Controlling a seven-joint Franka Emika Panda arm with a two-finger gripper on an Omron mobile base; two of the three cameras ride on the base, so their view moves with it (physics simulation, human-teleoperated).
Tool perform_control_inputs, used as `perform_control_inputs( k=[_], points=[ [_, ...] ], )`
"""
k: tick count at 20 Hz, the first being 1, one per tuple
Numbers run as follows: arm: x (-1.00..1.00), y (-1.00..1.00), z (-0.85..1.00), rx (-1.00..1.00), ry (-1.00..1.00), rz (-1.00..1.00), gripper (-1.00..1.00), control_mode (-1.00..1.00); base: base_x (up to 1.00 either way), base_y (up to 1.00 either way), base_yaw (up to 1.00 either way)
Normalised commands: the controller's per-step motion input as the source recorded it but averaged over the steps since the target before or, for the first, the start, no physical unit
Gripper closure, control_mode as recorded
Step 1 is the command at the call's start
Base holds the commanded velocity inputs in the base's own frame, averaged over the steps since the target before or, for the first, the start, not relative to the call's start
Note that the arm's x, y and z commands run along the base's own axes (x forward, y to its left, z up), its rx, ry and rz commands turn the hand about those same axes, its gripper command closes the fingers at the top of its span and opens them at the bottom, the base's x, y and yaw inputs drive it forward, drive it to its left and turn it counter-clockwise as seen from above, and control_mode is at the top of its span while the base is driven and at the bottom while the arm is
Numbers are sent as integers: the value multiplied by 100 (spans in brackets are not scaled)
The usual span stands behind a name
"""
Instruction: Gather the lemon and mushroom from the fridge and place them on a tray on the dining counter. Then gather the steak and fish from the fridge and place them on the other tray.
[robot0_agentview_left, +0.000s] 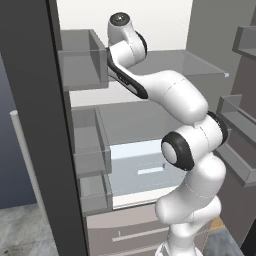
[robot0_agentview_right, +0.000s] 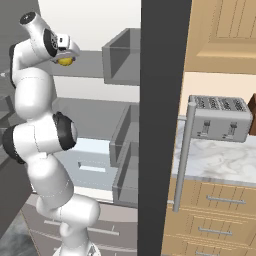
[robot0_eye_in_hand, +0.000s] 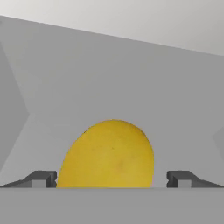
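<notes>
The fridge (robot0_agentview_left: 150, 112) stands open, and my arm reaches up onto its upper glass shelf (robot0_agentview_left: 200, 65). In the hand view the lemon (robot0_eye_in_hand: 109, 153) is a yellow oval lying on the grey shelf floor right in front of the camera. My gripper (robot0_eye_in_hand: 112, 178) is open, with one dark fingertip (robot0_eye_in_hand: 41, 178) on each side of the fruit; a gap shows on the right side. From the right base view the lemon (robot0_agentview_right: 65, 61) peeks out just under the white hand (robot0_agentview_right: 59, 45). The mushroom, both trays and the dining counter are out of view.
Open fridge doors flank the arm, with grey bins (robot0_agentview_left: 82, 60) on the left one and bins (robot0_agentview_right: 122, 55) on the right. A long bar handle (robot0_agentview_right: 182, 155) sticks out. A steel toaster (robot0_agentview_right: 220, 117) stands on a marble counter (robot0_agentview_right: 215, 162). Fridge drawers (robot0_agentview_left: 130, 230) sit low.
</notes>
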Motion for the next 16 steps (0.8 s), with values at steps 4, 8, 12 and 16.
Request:
perform_control_inputs(
  k=[4,8,12,16],
  points=[
    [16,0,-8,0,0,0,-100,-100,0,0,0],
    [4,1,-22,0,1,0,100,-100,0,0,0],
    [0,5,-23,-1,4,0,100,-100,0,0,0],
    [0,0,-21,-3,7,0,100,-100,0,0,0]
  ],
)
